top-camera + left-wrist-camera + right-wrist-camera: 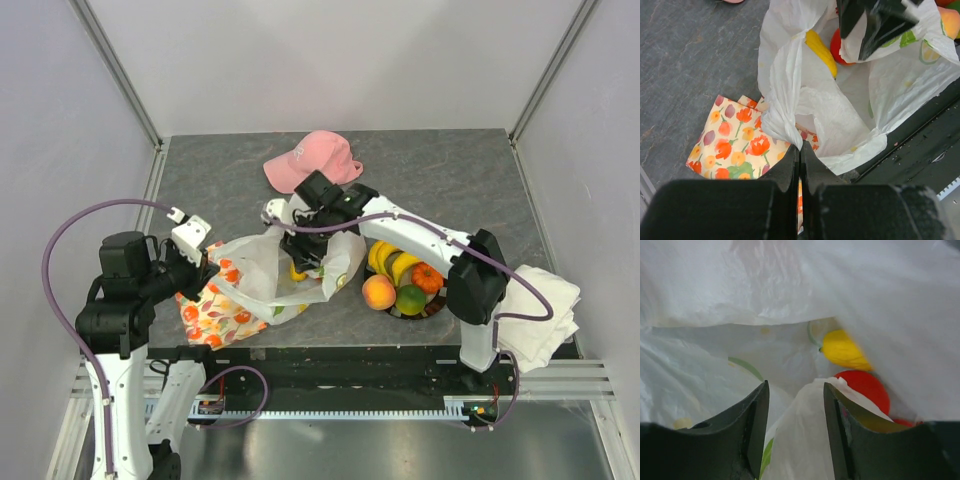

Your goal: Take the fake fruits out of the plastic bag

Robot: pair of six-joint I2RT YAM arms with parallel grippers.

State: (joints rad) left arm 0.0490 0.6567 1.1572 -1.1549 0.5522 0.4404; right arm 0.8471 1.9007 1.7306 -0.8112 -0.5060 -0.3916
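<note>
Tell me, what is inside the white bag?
A yellow fruit and a red fruit show inside the bag, where the open right hand reaches in. Crinkled plastic covers whatever lies deeper.

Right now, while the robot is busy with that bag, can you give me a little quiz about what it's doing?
1. True or false: the left gripper is pinched shut on the plastic bag.
2. Which fruits show inside the bag in the right wrist view? A) a yellow fruit and a red fruit; B) a blue one and a purple one; C) two green ones.
3. Fill the gap: the right gripper, with its fingers apart, is reaching ___ the bag.

Key: 1 true; 2 A; 3 inside.
</note>
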